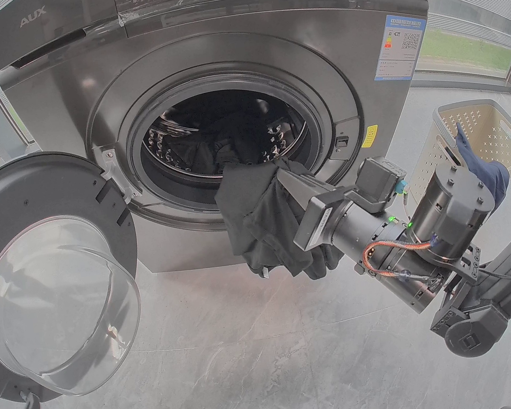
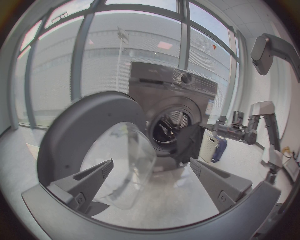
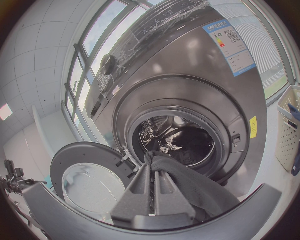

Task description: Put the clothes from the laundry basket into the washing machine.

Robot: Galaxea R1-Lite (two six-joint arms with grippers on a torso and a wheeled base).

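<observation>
My right gripper [image 1: 281, 174] is shut on a dark garment [image 1: 257, 220] and holds it at the lower lip of the washing machine's round opening [image 1: 224, 134]; the cloth hangs down in front of the machine. From the right wrist, the closed fingers [image 3: 153, 184] pinch the dark garment [image 3: 190, 184] just before the drum [image 3: 181, 140], where more dark clothing lies. The cream laundry basket [image 1: 494, 127] stands at the right with a blue garment [image 1: 480, 166] draped over its rim. My left gripper [image 2: 150, 165] is open and holds nothing, low on the left, facing the machine door [image 2: 93, 137].
The washing machine's door [image 1: 46, 267], with its clear bowl-shaped window, stands swung wide open on the left. Bare grey floor [image 1: 256, 351] stretches in front of the machine. Glass walls run behind and to both sides.
</observation>
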